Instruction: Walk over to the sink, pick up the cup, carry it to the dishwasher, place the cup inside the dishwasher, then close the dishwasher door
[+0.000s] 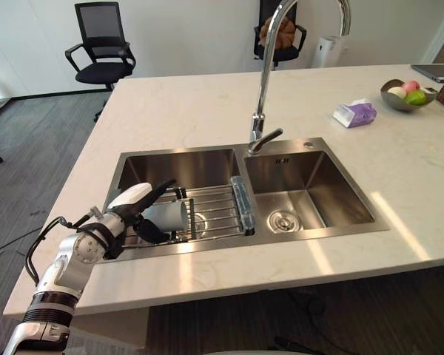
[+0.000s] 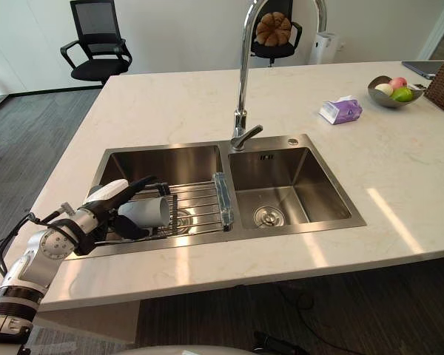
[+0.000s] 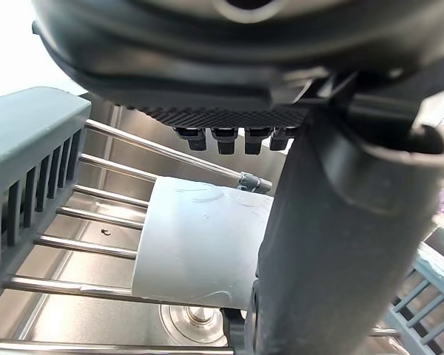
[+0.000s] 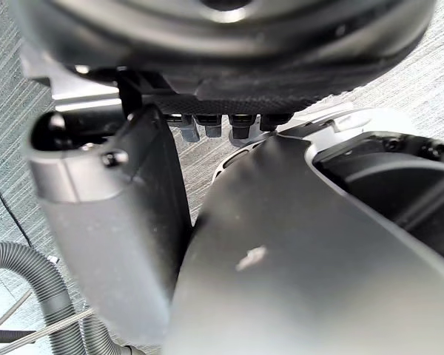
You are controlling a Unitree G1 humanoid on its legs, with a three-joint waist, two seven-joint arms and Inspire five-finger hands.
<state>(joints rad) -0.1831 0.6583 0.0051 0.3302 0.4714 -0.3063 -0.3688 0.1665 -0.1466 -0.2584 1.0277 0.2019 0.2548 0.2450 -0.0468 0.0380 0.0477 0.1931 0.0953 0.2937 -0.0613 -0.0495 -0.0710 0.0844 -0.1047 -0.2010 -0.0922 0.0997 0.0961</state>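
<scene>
**Left hand at cup, in left basin**

Cup (image 1: 169,216) lies on its side on the wire rack (image 1: 216,211) in the sink's (image 1: 318,146) left basin, mouth facing the right basin. It's not lifted.

Left hand (image 1: 126,214) is reached into that basin and brackets the cup. Fingers (image 3: 226,137) run fairly straight along its far side, close together. Thumb (image 3: 333,244) lies along the near side, touching or nearly touching. The cup sits between them, with no visible curl round it.

Right hand (image 4: 103,222) is low over grey carpet; it's open.

Faucet (image 1: 265,81) stands behind the divider between the basins. Tissue pack (image 1: 354,113) and fruit bowl (image 1: 391,95) sit on the counter (image 1: 207,103), well off to the right.
</scene>
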